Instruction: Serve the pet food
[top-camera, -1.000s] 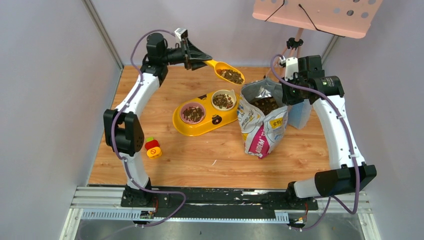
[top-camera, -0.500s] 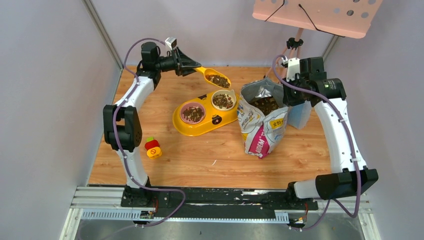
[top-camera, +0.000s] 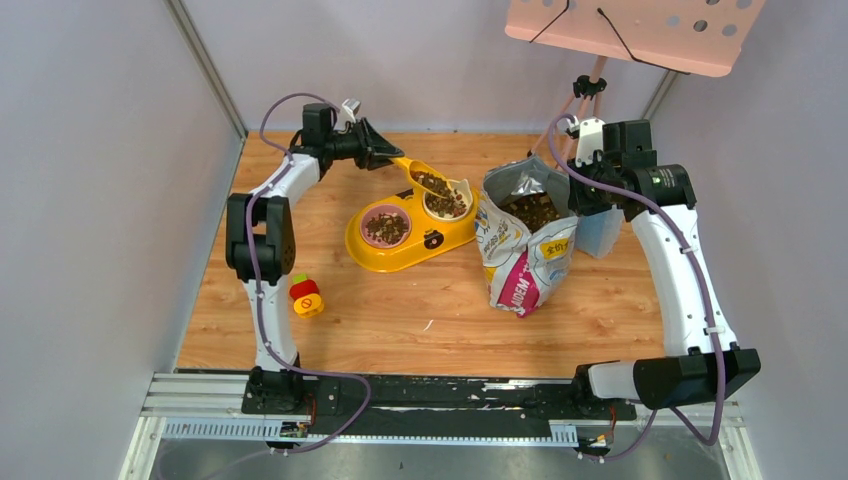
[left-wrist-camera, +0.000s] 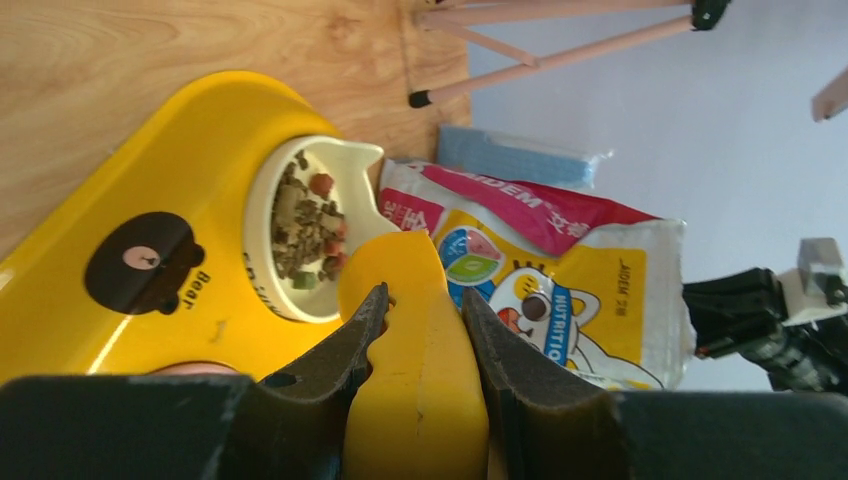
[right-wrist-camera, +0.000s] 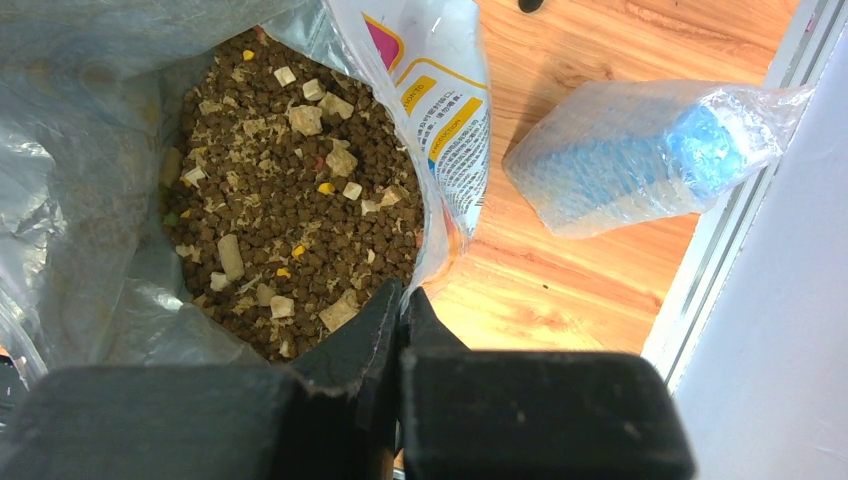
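My left gripper (top-camera: 392, 158) is shut on the handle of a yellow scoop (top-camera: 428, 178), also in the left wrist view (left-wrist-camera: 415, 340). The scoop holds pet food (top-camera: 434, 184) and tilts down over the white bowl (top-camera: 447, 200) of the yellow double feeder (top-camera: 372, 252). Both bowls hold kibble; the pink bowl (top-camera: 385, 226) is at the left. My right gripper (right-wrist-camera: 402, 300) is shut on the rim of the open foil bag (top-camera: 525, 250). Pet food (right-wrist-camera: 300, 200) fills the bag (right-wrist-camera: 440, 90).
A blue bubble-wrapped package (top-camera: 600, 230) lies right of the bag, also in the right wrist view (right-wrist-camera: 640, 150). A red and yellow toy (top-camera: 305, 296) sits at the left. A pink stand (top-camera: 590, 85) is at the back. Grey walls close both sides.
My left gripper has moved down and toward the feeder with the scoop, which now tips over the white bowl. The right arm holds still on the bag.
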